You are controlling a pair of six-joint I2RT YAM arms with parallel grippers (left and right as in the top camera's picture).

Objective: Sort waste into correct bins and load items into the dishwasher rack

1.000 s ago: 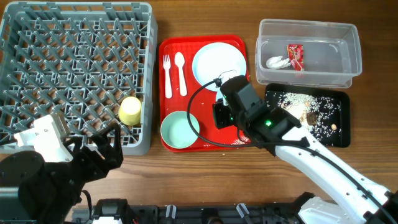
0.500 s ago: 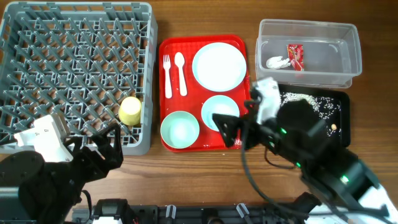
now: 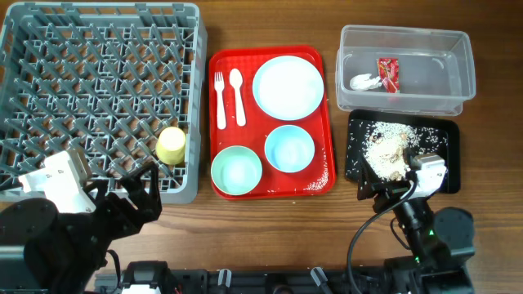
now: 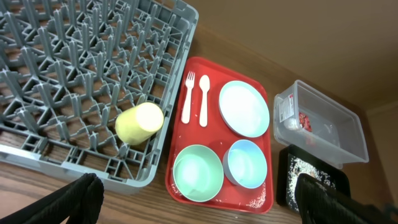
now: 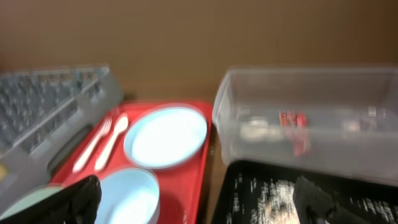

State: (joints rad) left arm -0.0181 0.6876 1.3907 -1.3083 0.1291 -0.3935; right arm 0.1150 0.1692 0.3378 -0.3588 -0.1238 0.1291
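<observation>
Left gripper (image 3: 137,186), right gripper (image 3: 386,189): seen spread wide, empty | risk: flat fork (image 3: 219,100), upper centre, could be skidded across red tray (image 3: 249,135) by shallow pinch

Bright, even, soft light; one view blurred.
Sharp overhead and from the left wrist, faint shadows under the dishwasher rack (image 3: 98,82); smeared from the right wrist, haziest at the clear tub (image 5: 305,118) ahead-right of the right gripper (image 5: 196,198).

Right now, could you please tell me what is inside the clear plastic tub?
The clear tub holds a red snack wrapper and a crumpled white napkin, lying next to each other. Anything beneath them is covered.
</observation>
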